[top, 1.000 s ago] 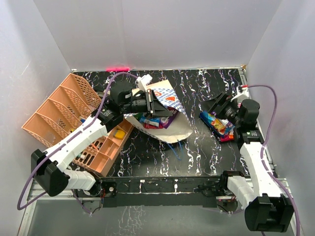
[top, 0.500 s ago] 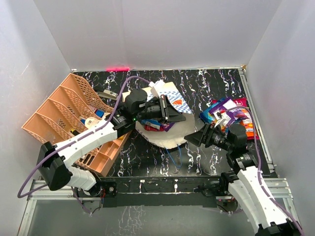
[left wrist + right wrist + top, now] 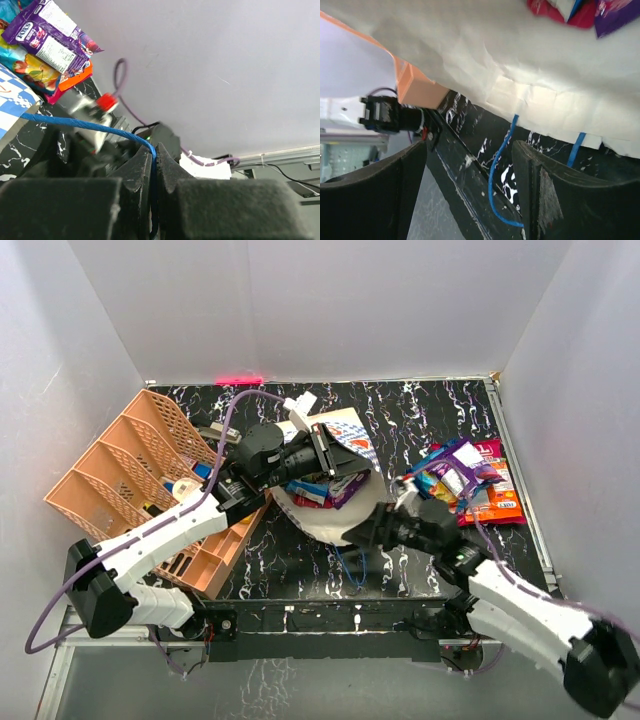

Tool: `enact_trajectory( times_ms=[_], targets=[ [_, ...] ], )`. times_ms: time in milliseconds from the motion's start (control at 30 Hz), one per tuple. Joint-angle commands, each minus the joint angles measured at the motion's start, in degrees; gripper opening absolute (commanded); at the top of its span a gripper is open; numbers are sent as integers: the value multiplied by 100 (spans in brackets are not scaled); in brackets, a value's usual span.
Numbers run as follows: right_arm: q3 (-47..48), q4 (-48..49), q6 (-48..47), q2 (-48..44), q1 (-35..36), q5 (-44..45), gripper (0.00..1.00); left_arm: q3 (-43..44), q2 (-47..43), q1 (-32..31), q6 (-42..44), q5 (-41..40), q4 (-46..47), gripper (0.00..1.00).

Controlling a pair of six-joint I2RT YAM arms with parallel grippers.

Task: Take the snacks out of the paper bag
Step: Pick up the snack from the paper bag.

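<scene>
At the left we see the peach latticed basket (image 3: pixel 110 475). Our left gripper (image 3: pixel 327 453) pinches tight on a thin blue cord handle (image 3: pixel 85 127), which only its wrist view shows. The creased cream paper bag (image 3: pixel 318 523) lies mid-table with glossy snacks (image 3: pixel 325 492) in its mouth; a crinkly heap (image 3: pixel 470 480) lies rightward. Our right gripper (image 3: pixel 368 530) gapes at the bag's rim, gripping nothing.
</scene>
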Motion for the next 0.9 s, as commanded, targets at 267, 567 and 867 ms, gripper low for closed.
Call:
enact_trajectory(
  times_ms=[267, 567, 867],
  targets=[
    [862, 1544, 524, 2407, 2857, 5142, 62, -575, -594, -38, -197, -112, 639, 0],
    [696, 3608, -190, 3587, 3561, 5832, 51, -577, -462, -50, -509, 212, 900, 0],
    [1068, 4167, -365, 4718, 4150, 5289, 49, -467, -348, -87, -580, 344, 1144, 0]
  ],
)
